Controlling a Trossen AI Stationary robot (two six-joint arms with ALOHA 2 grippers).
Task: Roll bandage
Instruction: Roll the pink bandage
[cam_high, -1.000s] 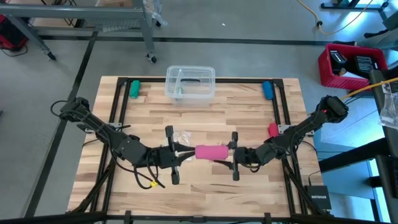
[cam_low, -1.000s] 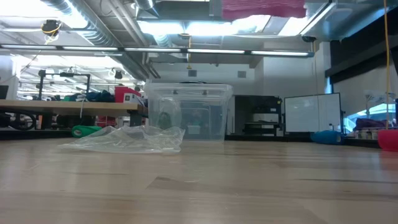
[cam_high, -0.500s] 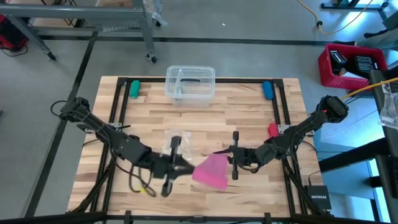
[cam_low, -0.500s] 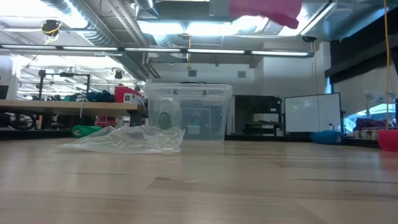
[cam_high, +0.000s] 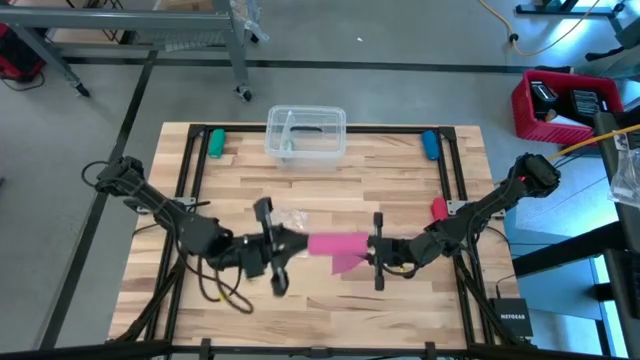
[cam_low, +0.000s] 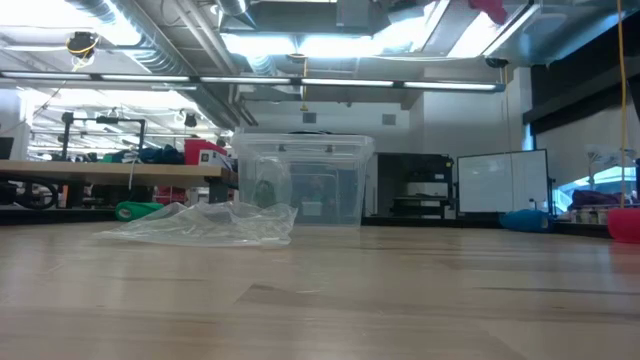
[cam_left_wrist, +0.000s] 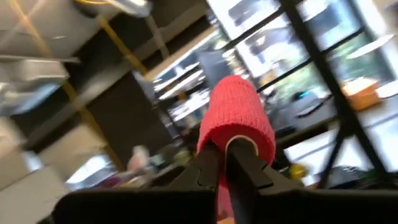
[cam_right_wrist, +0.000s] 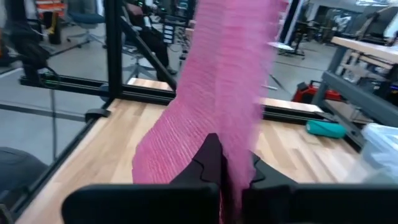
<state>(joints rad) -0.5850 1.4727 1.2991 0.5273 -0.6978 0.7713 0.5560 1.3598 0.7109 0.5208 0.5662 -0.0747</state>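
The pink bandage (cam_high: 330, 243) hangs above the table's middle as a short roll lying left to right, with a loose tail (cam_high: 347, 262) drooping from its right part. My left gripper (cam_high: 298, 243) is shut on the roll's left end. My right gripper (cam_high: 366, 252) is shut on the tail. In the left wrist view the roll (cam_left_wrist: 236, 115) shows end-on beyond the fingers. The right wrist view shows the strip (cam_right_wrist: 227, 74) rising from the fingers. Only a pink corner (cam_low: 490, 8) shows at the top of the low view. My left gripper pinches the rim of the roll's near end (cam_left_wrist: 231, 142) between its two fingers, coming level from the table's left and tipped slightly up, along the roll's axis. The roll is lifted clear of the table. My right gripper pinches the bandage's loose strip (cam_right_wrist: 231, 138) between its two fingers, coming level from the table's right. How many layers it holds cannot be seen. The strip runs up and away to the roll, and a slack flap (cam_right_wrist: 161, 155) hangs beside it, clear of the table.
A clear plastic box (cam_high: 306, 133) stands at the far middle and a crumpled clear wrapper (cam_high: 290, 220) lies just beyond the bandage. A green object (cam_high: 216, 143) and a blue one (cam_high: 430, 145) lie at the far corners, a small red one (cam_high: 438, 208) at the right.
My left gripper has rolled its wrist, tipped upward and risen a little with the roll. Half a second ago a wide flap of bandage hung spread out below the roll. Now it is drawn into a narrower strip toward my right gripper, which has kept its place.
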